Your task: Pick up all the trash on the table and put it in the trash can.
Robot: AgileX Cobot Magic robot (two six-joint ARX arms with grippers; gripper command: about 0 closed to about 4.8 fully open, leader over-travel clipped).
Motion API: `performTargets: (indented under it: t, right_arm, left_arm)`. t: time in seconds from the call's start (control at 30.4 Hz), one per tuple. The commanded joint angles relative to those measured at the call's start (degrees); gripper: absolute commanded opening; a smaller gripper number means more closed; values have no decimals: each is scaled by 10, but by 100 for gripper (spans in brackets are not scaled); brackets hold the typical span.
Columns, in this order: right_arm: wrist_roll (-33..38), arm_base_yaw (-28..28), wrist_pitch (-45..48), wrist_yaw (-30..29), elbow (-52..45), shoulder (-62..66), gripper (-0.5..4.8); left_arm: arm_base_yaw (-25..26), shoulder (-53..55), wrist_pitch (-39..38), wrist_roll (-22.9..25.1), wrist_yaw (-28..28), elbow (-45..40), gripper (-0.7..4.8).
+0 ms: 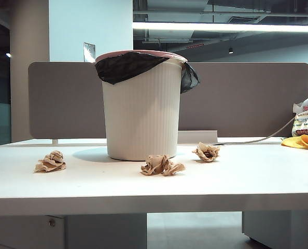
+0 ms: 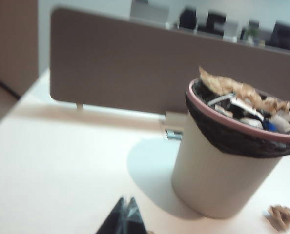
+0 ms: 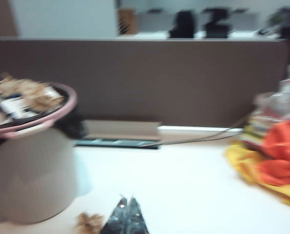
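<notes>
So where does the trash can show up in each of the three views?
Exterior view: trash can stands centre-left on the table, in front of the partition.
Left wrist view: it fills the lower right of the picture, full of rubbish.
Right wrist view: it is cut off by the left edge.
Shared landmark: the grey-brown partition behind it.

The worktop (image 1: 247, 179) is smooth, matt white. The trash can (image 1: 142, 111) is ribbed off-white plastic, its liner (image 1: 124, 66) thin glossy black film. The trash (image 1: 162, 165) is rough, crumpled tan paper. A cloth (image 1: 302, 141) looks soft.
</notes>
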Motion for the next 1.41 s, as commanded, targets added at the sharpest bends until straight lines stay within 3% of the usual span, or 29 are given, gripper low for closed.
performTargets:
  t: [0.03, 0.16, 0.39, 0.53, 0.66, 0.79, 0.95, 1.28, 1.41]
  right_arm:
    - [3, 3, 1, -45, 42, 53, -1]
    - [0, 31, 2, -55, 90, 132, -1]
    - [-3, 51, 17, -60, 134, 259, 3]
    - [-3, 57, 28, -67, 153, 331, 131]
    - [-5, 65, 37, -84, 184, 397, 232]
    - [-32, 85, 53, -86, 219, 467, 311]
    - [-49, 99, 53, -83, 242, 541, 471]
    - [-47, 103, 69, -99, 248, 675, 479]
    - [-47, 103, 103, -94, 249, 711, 479]
  left_arm:
    - [-13, 47, 15, -2, 9, 39, -5]
    - [-61, 117, 19, -3, -3, 87, -5]
    - [-222, 192, 19, 28, -27, 149, -5]
    - [-293, 225, 19, 65, -29, 170, -5]
    - [-334, 268, 18, 68, -29, 193, -5]
    - [-337, 309, 19, 68, -31, 204, -6]
    - [-337, 352, 9, 59, -31, 207, -6]
    - [-337, 379, -31, 59, -24, 206, -5]
    - [-337, 379, -33, 57, 4, 206, -6]
